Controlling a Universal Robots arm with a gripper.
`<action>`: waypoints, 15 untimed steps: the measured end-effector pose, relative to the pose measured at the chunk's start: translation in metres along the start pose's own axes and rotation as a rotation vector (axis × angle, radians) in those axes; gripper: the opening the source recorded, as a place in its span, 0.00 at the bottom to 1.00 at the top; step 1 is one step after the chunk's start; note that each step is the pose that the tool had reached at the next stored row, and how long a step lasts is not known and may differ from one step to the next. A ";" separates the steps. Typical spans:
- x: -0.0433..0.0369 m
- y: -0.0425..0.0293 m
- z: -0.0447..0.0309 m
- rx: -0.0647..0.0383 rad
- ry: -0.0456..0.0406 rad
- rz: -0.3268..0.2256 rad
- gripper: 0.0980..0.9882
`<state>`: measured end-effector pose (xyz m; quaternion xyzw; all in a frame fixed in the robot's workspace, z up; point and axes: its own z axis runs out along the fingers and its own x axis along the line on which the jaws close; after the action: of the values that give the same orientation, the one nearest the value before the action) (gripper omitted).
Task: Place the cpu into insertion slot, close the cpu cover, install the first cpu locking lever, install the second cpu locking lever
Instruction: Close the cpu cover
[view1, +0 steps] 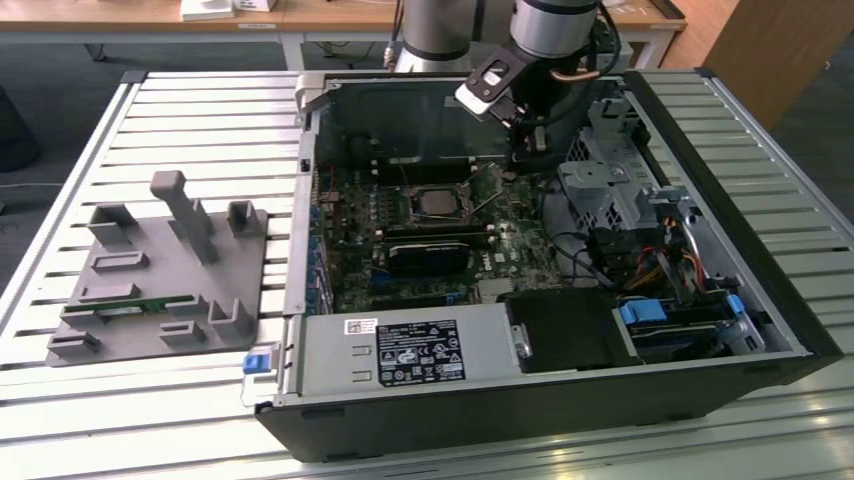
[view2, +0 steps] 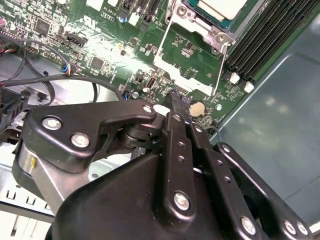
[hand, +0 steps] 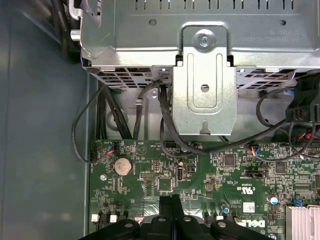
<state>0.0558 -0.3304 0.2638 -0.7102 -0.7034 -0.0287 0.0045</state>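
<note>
The cpu (view1: 435, 203) lies in its socket on the green motherboard, silvery top up; in the second wrist view the cpu (view2: 222, 6) shows at the picture's edge. The cpu cover (view2: 180, 75) is swung open, and its open middle shows green board. A thin locking lever (view2: 222, 65) stands beside the cover. My gripper (view1: 525, 150) hangs inside the case, to the exterior view's right of the socket. Its black fingers are shut with nothing between them, and the gripper (view2: 176, 96) tip is just short of the cover's free edge. The gripper (hand: 170, 202) points at the board.
A metal drive cage (hand: 200, 50) with black cables (hand: 167, 130) stands close beyond the gripper. A coin battery (hand: 122, 165) sits on the board. Memory slots (view2: 270, 40) run beside the socket. A grey fixture (view1: 160, 270) holding a green memory stick (view1: 134, 305) is on the exterior view's left.
</note>
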 end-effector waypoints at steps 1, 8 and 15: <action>0.0001 0.0003 0.0005 0.000 0.0001 0.000 0.01; 0.0007 0.0020 0.0059 0.004 -0.0002 0.000 0.01; 0.0016 0.0035 0.0103 0.006 -0.0004 0.000 0.01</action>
<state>0.0597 -0.3283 0.2537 -0.7103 -0.7034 -0.0263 0.0066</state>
